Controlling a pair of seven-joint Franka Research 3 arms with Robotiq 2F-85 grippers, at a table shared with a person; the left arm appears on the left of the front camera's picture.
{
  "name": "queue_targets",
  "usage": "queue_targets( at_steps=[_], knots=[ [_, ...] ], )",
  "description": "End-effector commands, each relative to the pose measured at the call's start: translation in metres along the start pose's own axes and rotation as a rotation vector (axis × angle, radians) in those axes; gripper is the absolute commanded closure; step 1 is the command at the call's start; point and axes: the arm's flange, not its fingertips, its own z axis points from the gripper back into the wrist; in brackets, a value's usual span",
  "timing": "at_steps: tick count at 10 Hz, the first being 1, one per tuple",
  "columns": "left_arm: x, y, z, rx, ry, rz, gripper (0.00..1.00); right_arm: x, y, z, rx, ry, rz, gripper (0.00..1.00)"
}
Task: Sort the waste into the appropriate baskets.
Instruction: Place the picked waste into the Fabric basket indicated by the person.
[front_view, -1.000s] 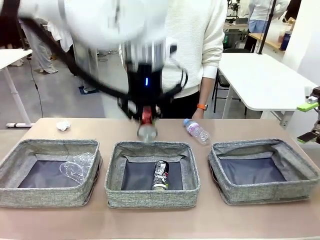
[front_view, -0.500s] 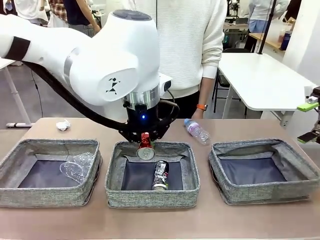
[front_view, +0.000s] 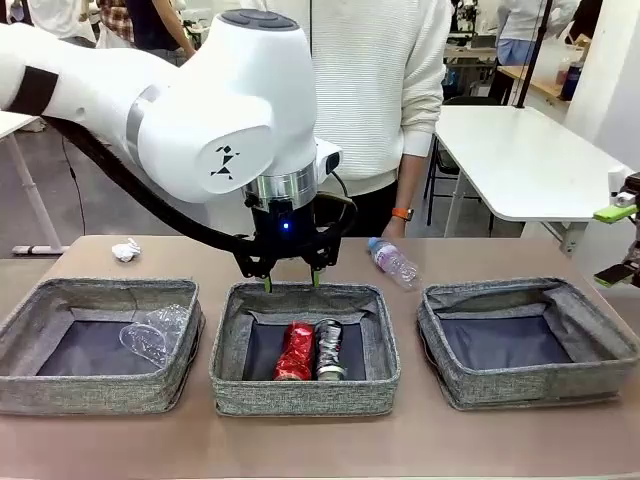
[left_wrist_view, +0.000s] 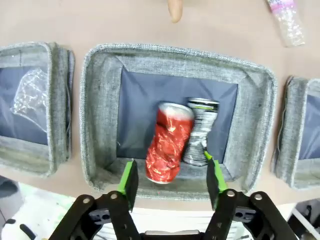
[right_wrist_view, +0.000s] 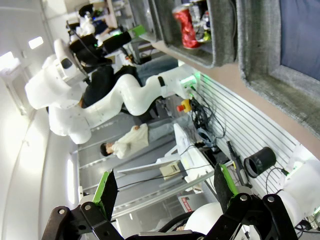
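Observation:
My left gripper (front_view: 292, 282) hangs open just above the far rim of the middle basket (front_view: 300, 392). A dented red can (front_view: 294, 351) lies free in that basket beside a black-and-silver can (front_view: 329, 349). The left wrist view looks down between the spread green fingers (left_wrist_view: 129, 175) at the red can (left_wrist_view: 167, 142) and the black-and-silver can (left_wrist_view: 199, 131). A clear plastic container (front_view: 155, 335) lies in the left basket (front_view: 40, 380). The right basket (front_view: 530, 385) holds nothing. A clear bottle (front_view: 393, 262) and a white paper ball (front_view: 126, 251) lie on the table behind the baskets. My right gripper (front_view: 618, 243) stands open at the right edge, off the table.
A person in a white sweater stands at the far side, one hand (front_view: 396, 226) hanging near the bottle. A fingertip (left_wrist_view: 175, 10) touches the table behind the middle basket. The bottle (left_wrist_view: 286, 20) lies beyond the basket's far right corner.
My left gripper came down over the middle basket and opened. The red can dropped out of it and now lies beside the black-and-silver can. The right arm stayed still.

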Motion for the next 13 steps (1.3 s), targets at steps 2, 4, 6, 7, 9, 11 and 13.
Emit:
queue_targets(
  at_steps=[2,4,6,7,9,11,13],
  knots=[
    [0.0,0.002,0.003,-0.025,-0.008,0.01,0.0,0.0,0.004,0.001,0.006,-0.002,-0.009,0.0],
    [0.002,0.004,0.007,-0.084,0.03,-0.019,0.0,0.0,0.004,0.001,0.006,-0.002,-0.009,0.0],
    [0.011,0.021,0.028,-0.4,0.184,-0.211,0.0,0.0,0.004,0.001,0.006,-0.002,-0.009,0.0],
    [0.021,0.05,0.053,-0.688,0.277,-0.328,0.0,0.0,0.004,0.001,0.006,-0.002,-0.009,0.0],
    [0.037,0.116,0.086,-1.131,0.278,-0.542,0.0,0.0,0.004,0.001,0.006,-0.002,-0.009,0.0],
    [0.034,0.172,0.089,-1.209,0.176,-0.437,0.0,0.0,0.004,0.001,0.006,-0.002,-0.009,0.0],
    [0.019,0.266,0.073,-1.245,0.107,-0.196,0.0,0.0,0.004,0.001,0.006,-0.002,-0.009,0.0]
  ],
)
